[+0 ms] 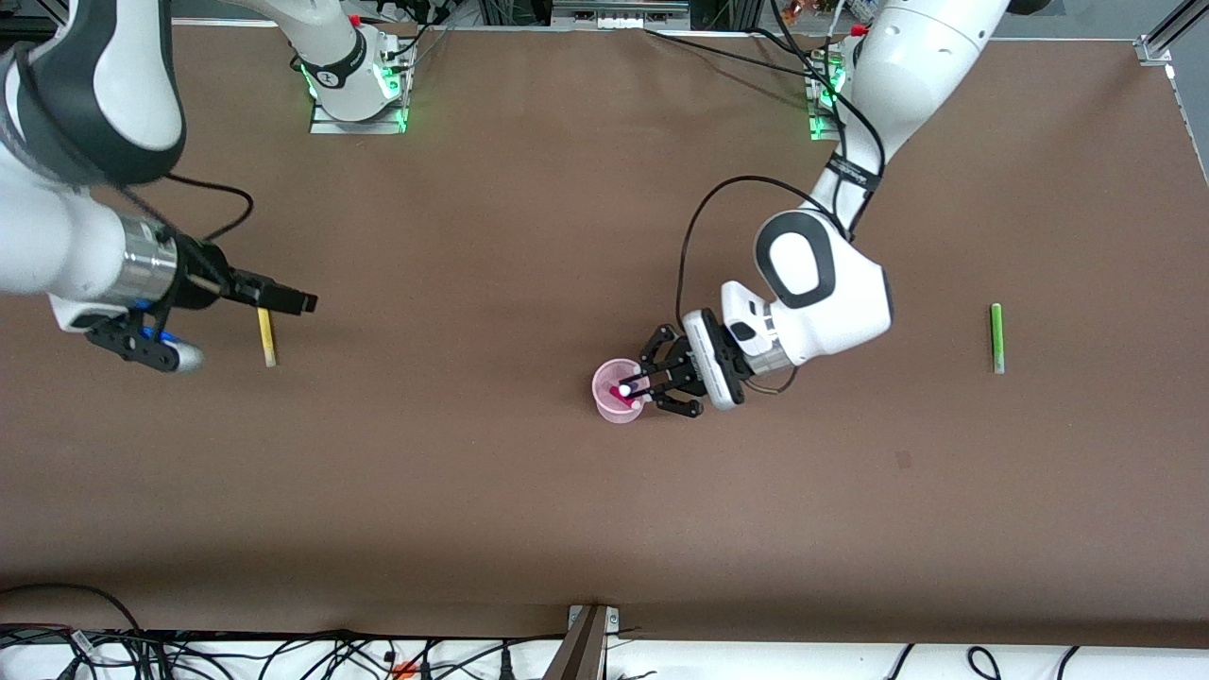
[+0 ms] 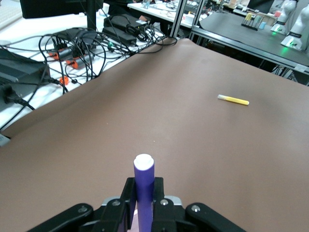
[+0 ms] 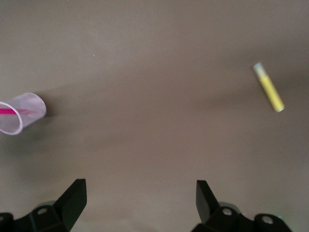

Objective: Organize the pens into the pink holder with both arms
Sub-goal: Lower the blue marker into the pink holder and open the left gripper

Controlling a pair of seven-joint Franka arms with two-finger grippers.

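The pink holder (image 1: 614,401) stands mid-table with the magenta pen (image 1: 620,391) in it. My left gripper (image 1: 640,385) is over the holder's rim, shut on the dark purple pen (image 2: 144,180), whose pale tip points away from the wrist. My right gripper (image 1: 298,302) is open and empty over the table near the right arm's end, above the yellow pen (image 1: 267,337). The right wrist view shows the right gripper (image 3: 140,198), the yellow pen (image 3: 268,87) and the holder (image 3: 29,107). The green pen (image 1: 996,337) lies near the left arm's end.
The yellow pen also shows in the left wrist view (image 2: 233,99). Cables (image 1: 189,652) lie off the brown table's edge nearest the front camera, and a metal post (image 1: 590,633) stands at that edge. The arm bases (image 1: 357,94) stand along the opposite edge.
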